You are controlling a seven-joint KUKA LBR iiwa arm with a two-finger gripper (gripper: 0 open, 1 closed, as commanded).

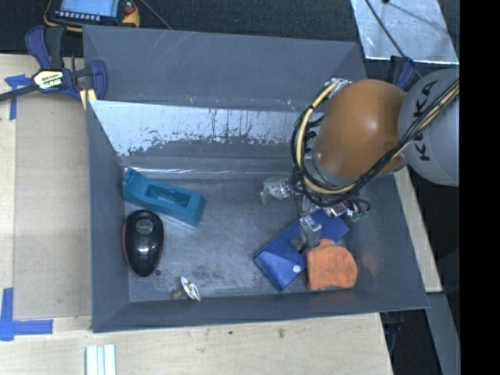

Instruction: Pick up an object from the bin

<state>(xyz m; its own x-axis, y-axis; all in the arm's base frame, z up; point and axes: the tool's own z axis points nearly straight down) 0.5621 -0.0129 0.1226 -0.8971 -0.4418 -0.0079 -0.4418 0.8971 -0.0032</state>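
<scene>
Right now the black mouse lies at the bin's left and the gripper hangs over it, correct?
No. In the camera view the black mouse lies on the left, but the gripper hangs over the blue flat thing on the right.

We look down on a pale counter (43, 209) under even light; beyond it lie a dark surface (234, 2) and a small device (87, 5) with a lit blue screen.

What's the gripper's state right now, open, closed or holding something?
Gripper: cannot be told. It is low over the dark blue flat object, next to the orange cloth.
</scene>
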